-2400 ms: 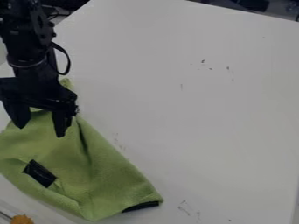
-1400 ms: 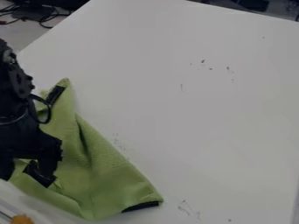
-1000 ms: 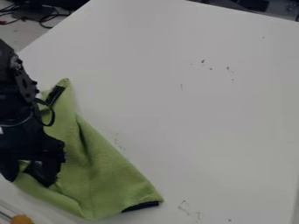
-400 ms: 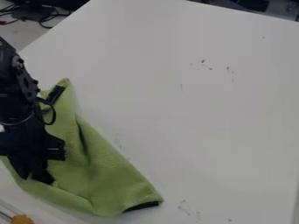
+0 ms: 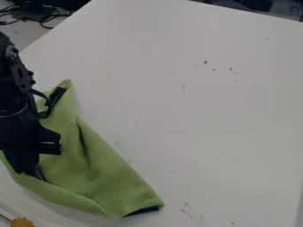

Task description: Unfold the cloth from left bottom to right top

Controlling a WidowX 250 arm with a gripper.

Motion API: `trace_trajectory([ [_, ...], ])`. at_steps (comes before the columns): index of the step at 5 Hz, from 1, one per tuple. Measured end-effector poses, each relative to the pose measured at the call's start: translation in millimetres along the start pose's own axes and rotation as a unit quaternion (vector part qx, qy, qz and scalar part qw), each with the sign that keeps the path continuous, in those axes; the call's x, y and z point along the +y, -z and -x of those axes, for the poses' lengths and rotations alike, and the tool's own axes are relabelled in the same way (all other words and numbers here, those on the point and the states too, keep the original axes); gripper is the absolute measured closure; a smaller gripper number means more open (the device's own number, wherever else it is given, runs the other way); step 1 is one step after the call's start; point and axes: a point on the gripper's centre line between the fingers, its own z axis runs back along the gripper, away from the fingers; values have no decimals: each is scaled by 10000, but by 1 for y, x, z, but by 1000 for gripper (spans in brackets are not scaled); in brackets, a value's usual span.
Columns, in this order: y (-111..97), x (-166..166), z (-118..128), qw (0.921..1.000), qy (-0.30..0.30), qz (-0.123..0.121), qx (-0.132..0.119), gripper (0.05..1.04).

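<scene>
Closed up since a second ago: fingers of the black two-finger gripper (image 5: 29, 172), spread then about a dark patch, now together at the cloth's lower-left side. Bottom fold of the green cloth (image 5: 98, 173) has crept right and slightly up, its lower-left border drawn inward.

Far left, bottom corner: a small orange object (image 5: 22, 222), just beyond the cloth's lower border.

Next, the gripper, pointing down, tips against the cloth. Grip reads as shut on a pinch of fabric near the lower-left border; judged from the joined fingers and the pulled border, the pinch itself partly hidden.

Right of the tips: nearly all the cloth. Long axis slants from a narrow upper-left tip, by a black strip (image 5: 57, 95), down to the lower-right corner, where a second black strip (image 5: 142, 211) edges it. Gripper sits off to the side of that axis, below and left of it. Key relation: the unfolding pull, up and right, must cross the long axis rather than run along it. Lift first, I judge; a low drag could bunch the fabric or slide the whole cloth.

Farther right: white tabletop (image 5: 201, 119), on the side the held layer should head for. One arm only, so the reach is its own.
</scene>
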Motion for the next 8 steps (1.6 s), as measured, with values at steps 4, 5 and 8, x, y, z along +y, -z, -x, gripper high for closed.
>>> trace_trajectory([
  [4, -73, -84, -88, 9953, 369, 126, -883, 1028],
  [5, -75, -120, -119, 9916, 766, 194, -1020, 1028],
  [8, -51, -213, -174, 9760, 1799, 701, -1002, 1028],
])
